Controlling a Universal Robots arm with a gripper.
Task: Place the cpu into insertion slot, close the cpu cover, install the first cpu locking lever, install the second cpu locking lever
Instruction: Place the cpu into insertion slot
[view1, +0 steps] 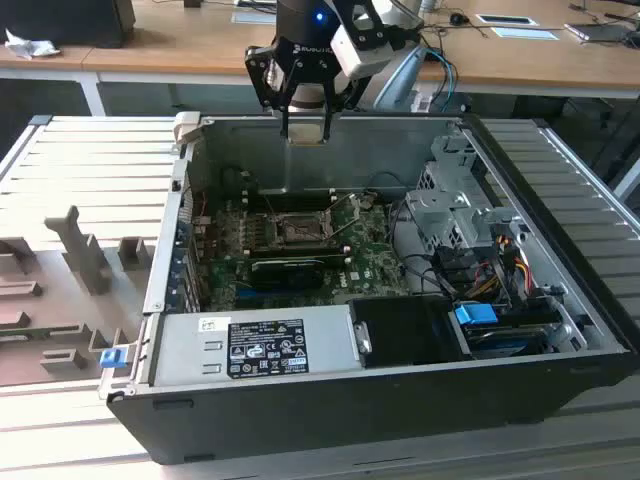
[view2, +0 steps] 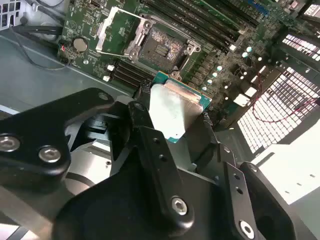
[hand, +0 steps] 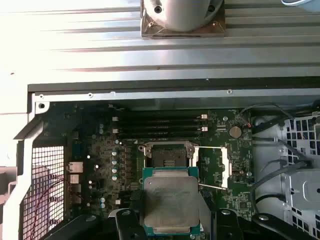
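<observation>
Now, pincer: the black two-fingered pincer (view1: 305, 118) is clenched on the small flat square silver-topped cpu (hand: 170, 202), gripping its opposite edges.
Cpu position: held in the air above the open black metal computer case (view1: 400, 400), well apart from the green motherboard (hand: 100, 160).
Insertion slot: the square black insertion slot (hand: 167, 157) lies bare, and the thin silver hinged cpu cover (hand: 212, 167) stands open beside it.
Risk: if it goes down tilted or turned, the chip could miss its seat and bend pins.
Cause: a thin edge grip may let it slip.
</observation>
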